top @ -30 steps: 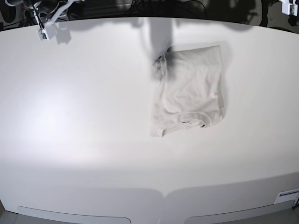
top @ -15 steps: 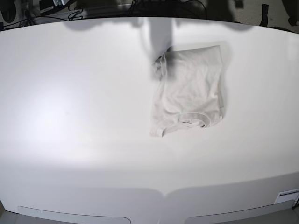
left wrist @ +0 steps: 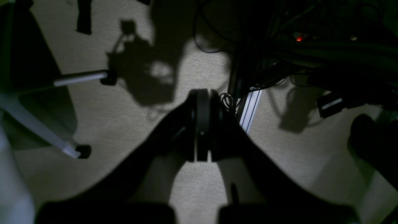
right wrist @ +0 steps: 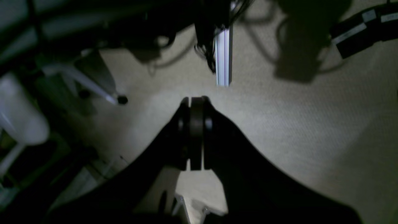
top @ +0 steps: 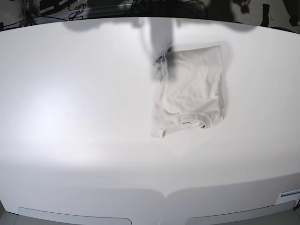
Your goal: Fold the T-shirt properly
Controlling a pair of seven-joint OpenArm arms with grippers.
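Observation:
The pale off-white T-shirt (top: 190, 91) lies folded into a rough rectangle on the white table (top: 75, 117), right of centre toward the far edge, with its ribbed collar (top: 193, 120) at the near side. Neither arm shows in the base view. In the left wrist view my left gripper (left wrist: 201, 124) is shut and empty, hanging over the carpeted floor. In the right wrist view my right gripper (right wrist: 196, 133) is shut and empty, also over the floor. The shirt is out of both wrist views.
Beyond the table's far edge lie dark cables (top: 140, 5) and equipment. The wrist views show beige carpet (left wrist: 124, 118), a chair base with castors (left wrist: 82, 151), a metal rail (right wrist: 223, 56) and cable bundles (left wrist: 279, 62). A small label (top: 288, 197) sits at the table's near right corner.
The white arm parts seen at the far left and far right corners one second ago have withdrawn out of the base view. The shirt has not moved.

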